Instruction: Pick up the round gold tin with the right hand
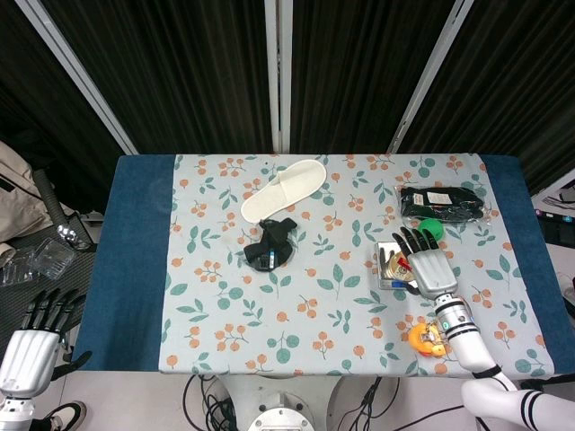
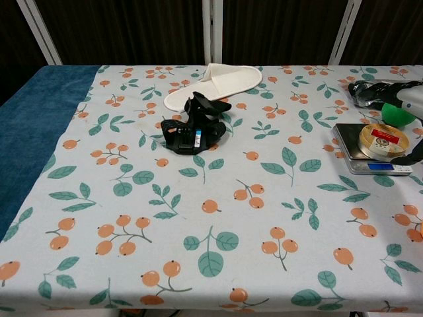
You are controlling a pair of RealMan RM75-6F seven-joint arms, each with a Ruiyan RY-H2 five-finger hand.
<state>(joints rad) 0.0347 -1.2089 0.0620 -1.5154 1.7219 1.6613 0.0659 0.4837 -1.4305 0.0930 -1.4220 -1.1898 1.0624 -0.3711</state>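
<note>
The round gold tin point(image 1: 395, 264) point(image 2: 383, 140), with a red label on its lid, lies flat on a small silver scale point(image 1: 384, 282) point(image 2: 355, 159) at the right of the floral table. My right hand point(image 1: 429, 263) hovers just right of the tin with its fingers spread and nothing in them. In the chest view only its edge point(image 2: 415, 98) shows at the right border, the thumb curving close beside the tin. My left hand point(image 1: 36, 337) hangs off the table at the lower left, fingers apart and empty.
A green ball point(image 2: 396, 113) and a black packet point(image 1: 445, 202) lie behind the scale. An orange toy point(image 1: 424, 338) sits near the front right edge. A white slipper point(image 1: 283, 189) and a black plastic object point(image 1: 269, 244) lie mid-table.
</note>
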